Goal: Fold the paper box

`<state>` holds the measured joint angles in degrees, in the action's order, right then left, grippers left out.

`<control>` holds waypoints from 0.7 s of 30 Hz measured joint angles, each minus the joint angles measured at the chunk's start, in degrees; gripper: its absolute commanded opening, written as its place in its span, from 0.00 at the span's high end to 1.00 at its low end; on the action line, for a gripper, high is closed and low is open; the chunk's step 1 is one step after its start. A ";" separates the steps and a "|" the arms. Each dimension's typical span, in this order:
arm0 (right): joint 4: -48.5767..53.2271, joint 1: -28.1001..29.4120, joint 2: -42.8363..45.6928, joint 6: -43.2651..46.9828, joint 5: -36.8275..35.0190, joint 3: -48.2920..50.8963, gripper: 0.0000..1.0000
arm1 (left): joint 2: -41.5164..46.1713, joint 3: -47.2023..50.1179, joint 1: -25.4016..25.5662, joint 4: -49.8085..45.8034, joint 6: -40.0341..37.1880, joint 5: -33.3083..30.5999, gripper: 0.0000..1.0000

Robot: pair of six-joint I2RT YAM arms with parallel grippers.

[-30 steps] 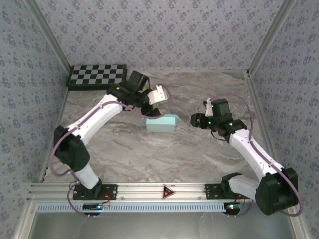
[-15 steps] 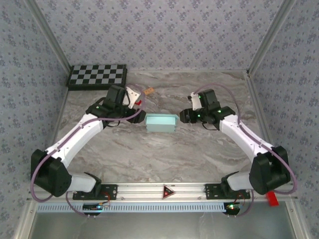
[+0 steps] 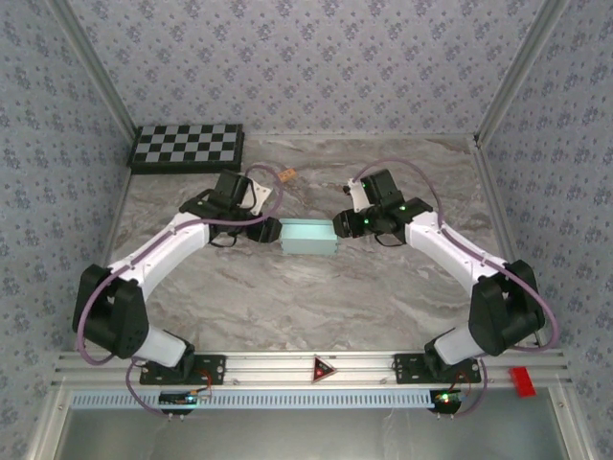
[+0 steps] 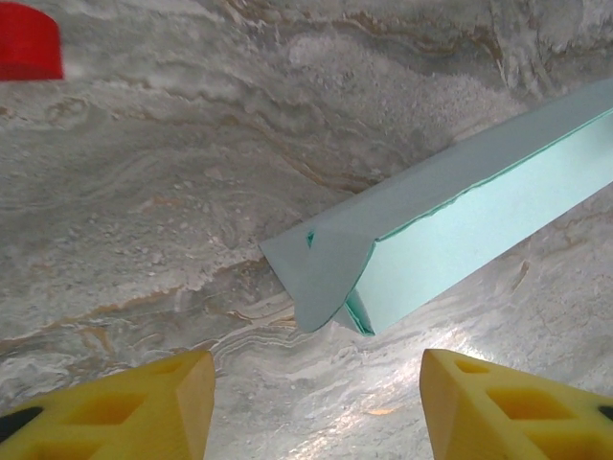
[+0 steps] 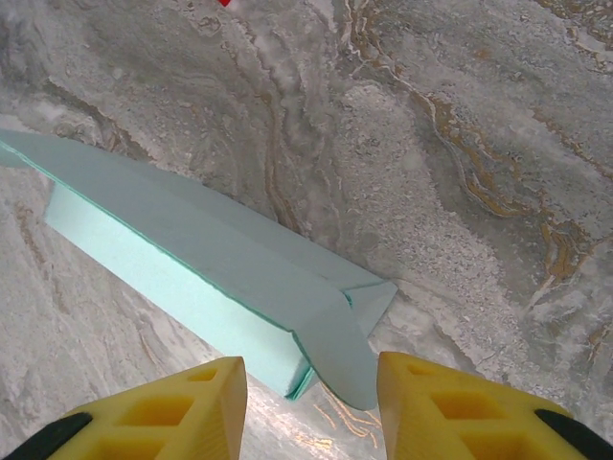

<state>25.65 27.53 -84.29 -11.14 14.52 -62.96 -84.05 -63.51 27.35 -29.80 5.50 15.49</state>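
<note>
Now, your paper box (image 3: 308,237) lies near the middle of the marbled table (image 3: 287,307). It is a long, pale aqua shape with an arm at each short end. Your left gripper (image 3: 269,230) sits just beside the box's left end. In the left wrist view its yellow fingers (image 4: 115,402) stand apart, and the folded end flap lies just ahead of the gap, so nothing is clamped. Your right gripper (image 3: 341,227) sits at the other end with its jaws also apart. There the flap tip reaches just between the fingertips (image 5: 450,402), unpinched. The checkerboard (image 3: 187,146) lies at the far left corner, well apart.
</note>
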 measured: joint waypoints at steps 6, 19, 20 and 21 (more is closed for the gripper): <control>0.00 0.09 -0.15 -0.55 -1.18 0.00 0.62 | -2.40 -1.62 0.00 0.07 0.66 2.12 0.51; 0.13 0.44 -1.36 -1.09 -1.66 0.00 0.68 | -4.61 -2.60 0.00 0.59 1.33 3.43 0.59; 0.15 0.44 -1.51 -1.09 -1.66 0.00 0.69 | -4.90 -2.62 0.00 0.61 1.49 3.43 0.61; 0.15 0.44 -1.57 -1.22 -1.66 0.00 0.70 | -5.05 -2.67 0.00 0.68 1.55 3.50 0.62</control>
<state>25.80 27.97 -85.86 -12.36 12.86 -62.96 -89.10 -66.17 27.35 -29.12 7.05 18.98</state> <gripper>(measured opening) 0.319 0.406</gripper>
